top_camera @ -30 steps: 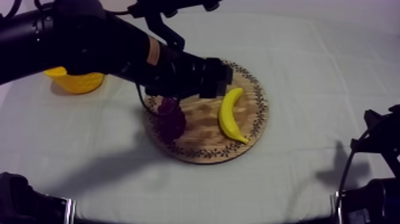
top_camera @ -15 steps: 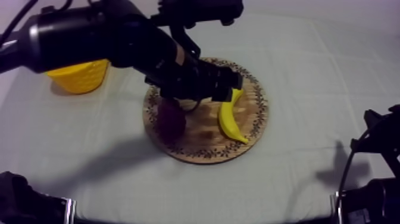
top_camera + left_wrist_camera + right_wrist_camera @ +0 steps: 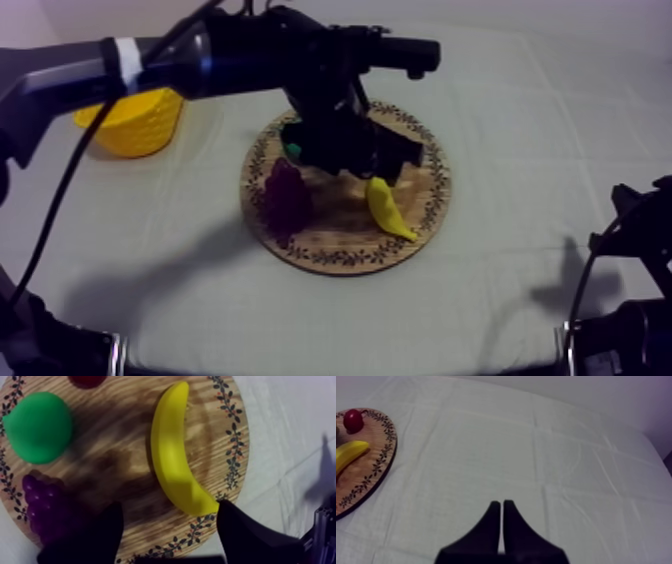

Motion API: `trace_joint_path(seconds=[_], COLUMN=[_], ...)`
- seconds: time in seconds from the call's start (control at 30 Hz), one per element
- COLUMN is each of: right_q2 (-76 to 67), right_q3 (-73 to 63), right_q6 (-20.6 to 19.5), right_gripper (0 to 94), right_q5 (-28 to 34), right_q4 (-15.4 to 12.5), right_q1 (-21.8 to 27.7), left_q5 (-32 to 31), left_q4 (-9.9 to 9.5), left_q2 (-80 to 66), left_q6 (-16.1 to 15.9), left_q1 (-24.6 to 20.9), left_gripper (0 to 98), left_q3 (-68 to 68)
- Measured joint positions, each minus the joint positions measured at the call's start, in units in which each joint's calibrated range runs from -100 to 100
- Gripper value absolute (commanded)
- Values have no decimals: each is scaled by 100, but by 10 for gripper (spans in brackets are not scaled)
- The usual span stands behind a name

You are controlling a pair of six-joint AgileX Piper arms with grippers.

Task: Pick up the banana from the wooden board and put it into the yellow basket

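One banana [image 3: 172, 456] lies on the board [image 3: 115, 451] beneath our released left pincer [image 3: 169, 505]; our right pincer [image 3: 501, 504] is clenched, empty.

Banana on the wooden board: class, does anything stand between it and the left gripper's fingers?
Nothing visible does. The left gripper hangs open above the banana, with the fruit still below its fingers. The grapes and pear lie aside on the wooden board.
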Motion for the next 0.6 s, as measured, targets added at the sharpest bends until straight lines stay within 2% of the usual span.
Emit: trace_joint_path(seconds=[0.4,0.6], right_q2=[0,0], right_q3=[0,0], right_q6=[0,0], right_gripper=[3,3], right_q5=[0,0], right_q4=[0,0], right_q1=[0,0], left_q5=[1100,1627], left_q4=[143,195], left_q2=[1168,1659], left_q6=[-102,-170], left_q1=[-69,-86], left_gripper=[658,607], left_q3=[-1422,-2095])
